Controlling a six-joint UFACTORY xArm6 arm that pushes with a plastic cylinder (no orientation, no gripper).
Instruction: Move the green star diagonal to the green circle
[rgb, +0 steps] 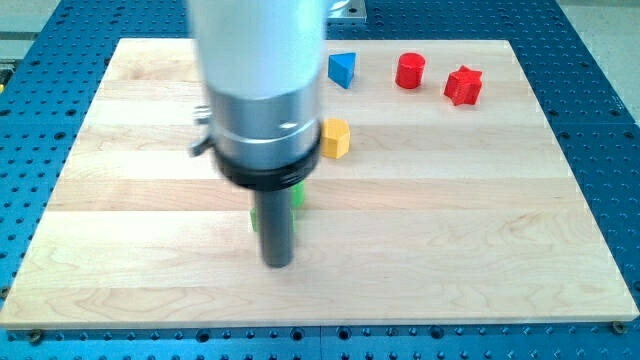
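Note:
My rod comes down through the middle of the view, and my tip (277, 264) rests on the wooden board (450, 230). Two green patches show behind the rod: one at its right edge (297, 195) and one at its left edge (254, 217). The rod hides most of both, so I cannot tell which is the green star and which the green circle. My tip is just below both patches, towards the view's bottom.
A yellow block (335, 138) sits right of the arm's body. A blue triangular block (342, 69), a red cylinder (410, 71) and a red star-like block (464, 86) lie along the view's top. The arm's wide body hides the upper left-centre board.

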